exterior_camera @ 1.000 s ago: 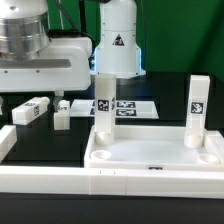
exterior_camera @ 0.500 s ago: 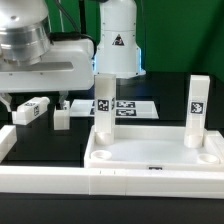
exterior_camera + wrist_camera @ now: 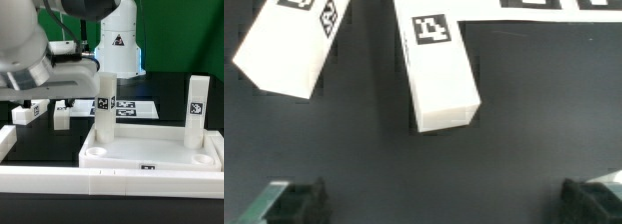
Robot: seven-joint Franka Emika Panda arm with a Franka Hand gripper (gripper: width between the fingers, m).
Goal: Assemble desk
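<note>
The white tabletop (image 3: 150, 160) lies tray-side up in the middle, with two white legs standing upright in it, one at its far left corner (image 3: 104, 108) and one at its far right corner (image 3: 197, 110). Two loose legs lie on the black table at the exterior view's left (image 3: 32, 110) (image 3: 62, 117). The wrist view looks down on these two, one longer in view (image 3: 441, 70) and one at the edge (image 3: 290, 50). My gripper (image 3: 446, 200) is open and empty above them, its fingers (image 3: 292, 200) wide apart and touching nothing.
The marker board (image 3: 135, 105) lies flat behind the tabletop. A long white border rail (image 3: 60, 185) runs along the front and turns back at the exterior view's left (image 3: 6, 140). The robot's base (image 3: 118, 40) stands at the back.
My arm's hand has tilted and swung over the loose legs at the exterior view's left. The tabletop has shifted slightly to the exterior view's left; the loose legs have not moved.
</note>
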